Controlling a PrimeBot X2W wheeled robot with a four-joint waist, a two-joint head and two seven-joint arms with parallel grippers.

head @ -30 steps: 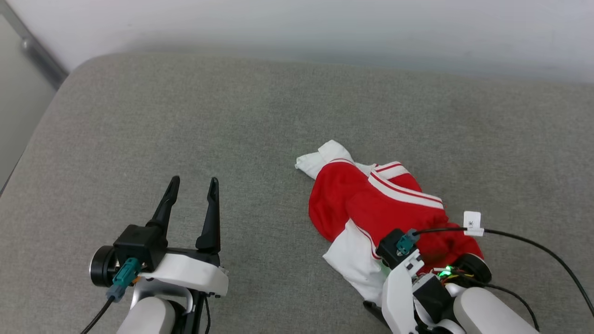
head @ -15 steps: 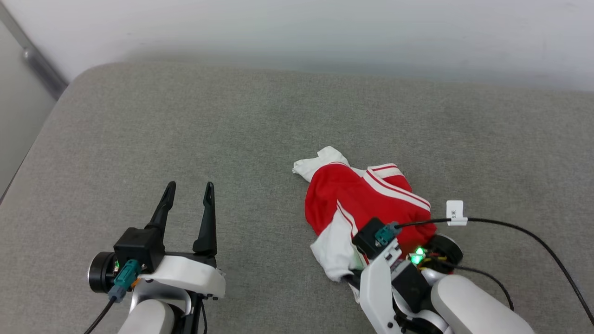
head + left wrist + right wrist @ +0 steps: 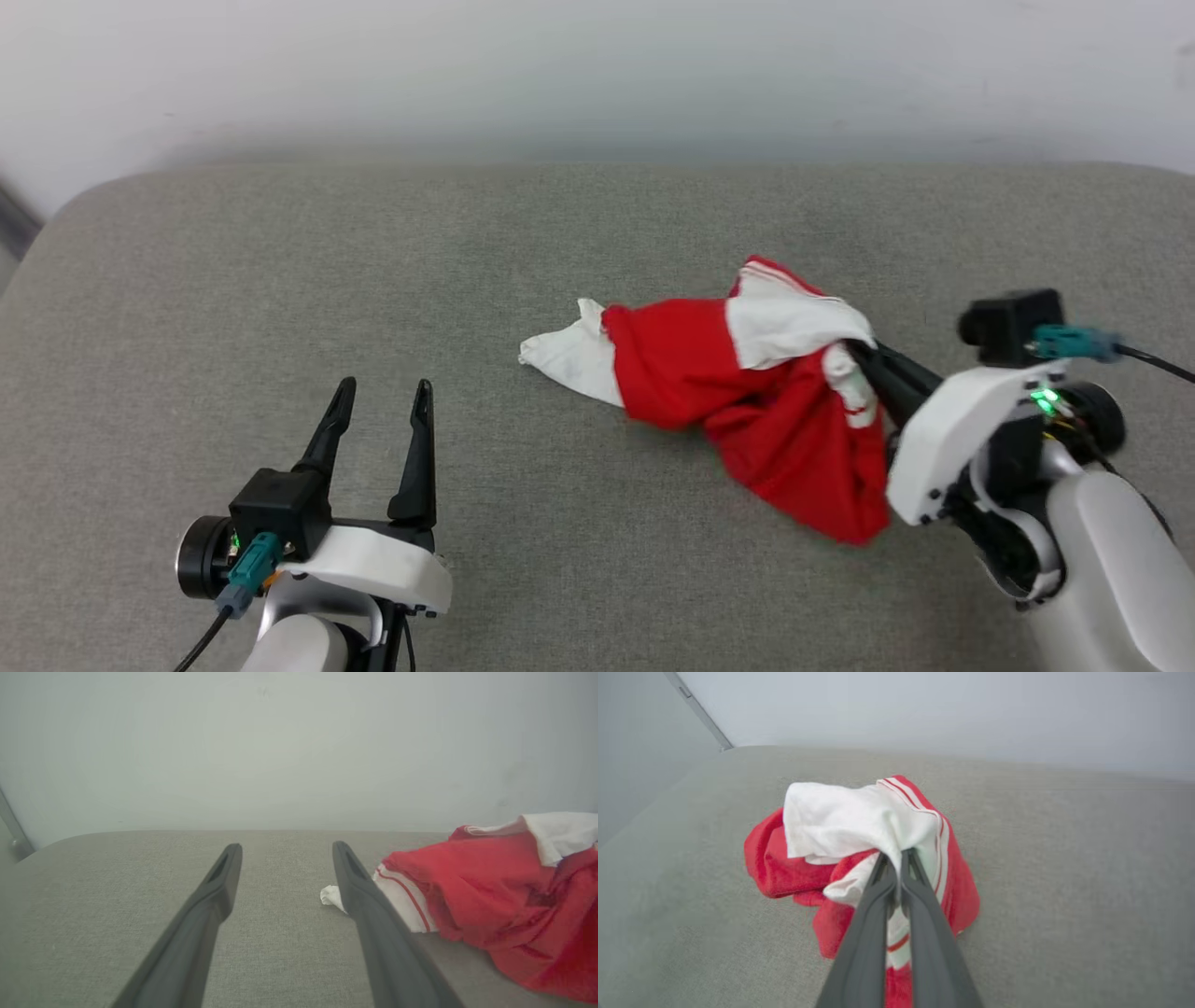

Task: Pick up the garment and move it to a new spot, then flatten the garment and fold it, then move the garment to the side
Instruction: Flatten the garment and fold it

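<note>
A grey upholstered surface (image 3: 280, 261) with rounded corners runs up to a plain pale wall (image 3: 597, 75). A slanted metal strip (image 3: 698, 711) stands at the wall's edge in the right wrist view.

The garment (image 3: 691, 364) is bunched up right of the middle of the surface. It is red cloth with white sleeve panels, and red-and-white striped trim (image 3: 920, 807) runs along one fold. No lettering on it can be read from these angles. One white sleeve end (image 3: 560, 355) trails out to the left and lies flat on the fabric. The rest rises towards the right, as the left wrist view shows (image 3: 467, 886). A red flap (image 3: 831, 495) hangs down nearest the robot; whether it touches the surface I cannot tell.

The right claw (image 3: 864, 359) is clamped on the garment (image 3: 831, 812), its two dark fingers pressed together on a white fold beside the trim (image 3: 894, 856). A green light (image 3: 1044, 401) glows on that wrist, and a teal connector (image 3: 1074, 343) with a black cable plugs in above it.

The left claw (image 3: 386, 387) hovers some way above the surface at the near left, well apart from the garment, fingers spread and gripping nothing (image 3: 286, 849). A second teal connector (image 3: 252, 555) sits at its wrist.
</note>
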